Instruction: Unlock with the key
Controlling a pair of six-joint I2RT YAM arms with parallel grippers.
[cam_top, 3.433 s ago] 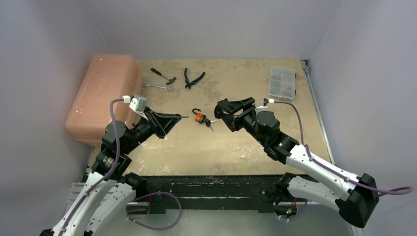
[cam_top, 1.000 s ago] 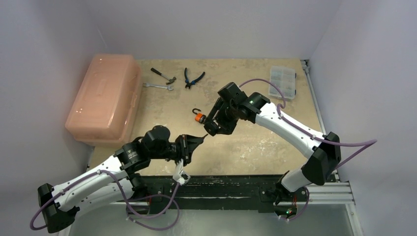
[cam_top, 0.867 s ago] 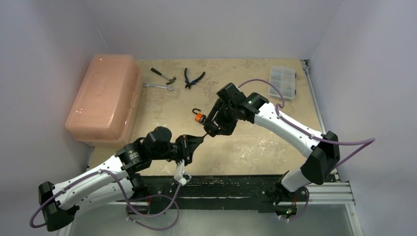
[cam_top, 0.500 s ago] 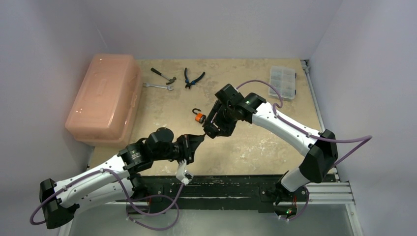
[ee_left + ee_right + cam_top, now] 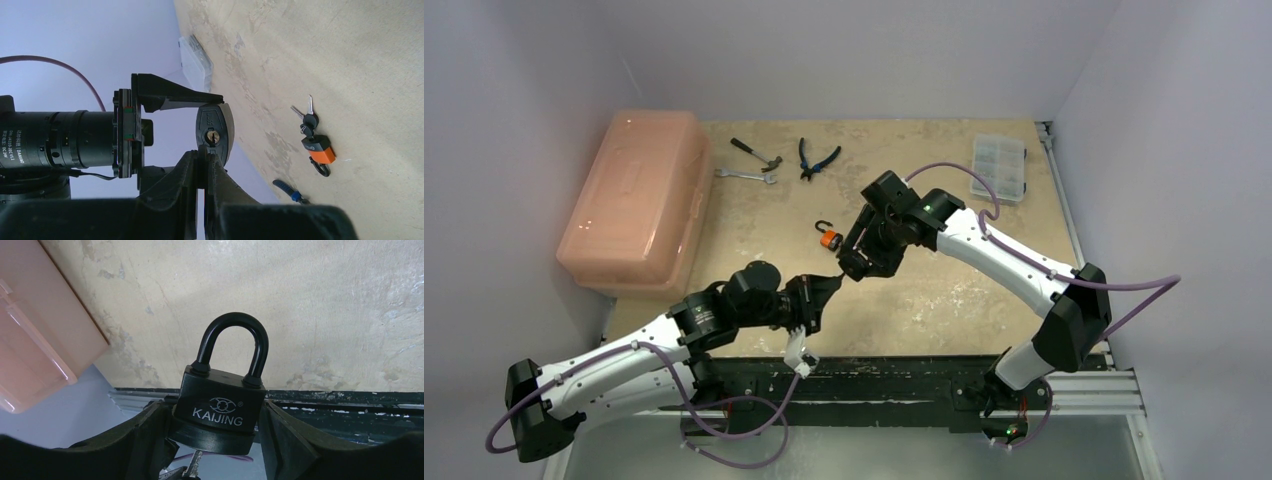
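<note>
A black padlock (image 5: 222, 400) marked KAIJING is held above the table, shackle closed, with my right gripper (image 5: 215, 412) shut on its body from both sides. The same padlock (image 5: 214, 131) shows its underside in the left wrist view, its brass keyhole uncovered. My left gripper (image 5: 204, 156) is shut on the key (image 5: 201, 162), right below that underside. In the right wrist view the key (image 5: 196, 461) has its blade tip touching the lock's bottom edge. From above, the left gripper (image 5: 827, 286) and right gripper (image 5: 854, 264) meet near the table's middle.
An orange padlock (image 5: 829, 240) with a bunch of keys lies on the table just beyond the grippers. A pink plastic box (image 5: 634, 195) stands at the left. A hammer (image 5: 756, 153), wrench (image 5: 746, 176), pliers (image 5: 817, 158) and a clear organiser box (image 5: 998, 166) lie at the back.
My left arm has moved down, back and right, bringing the key up against the padlock's underside. The right arm with the padlock has shifted only slightly.
</note>
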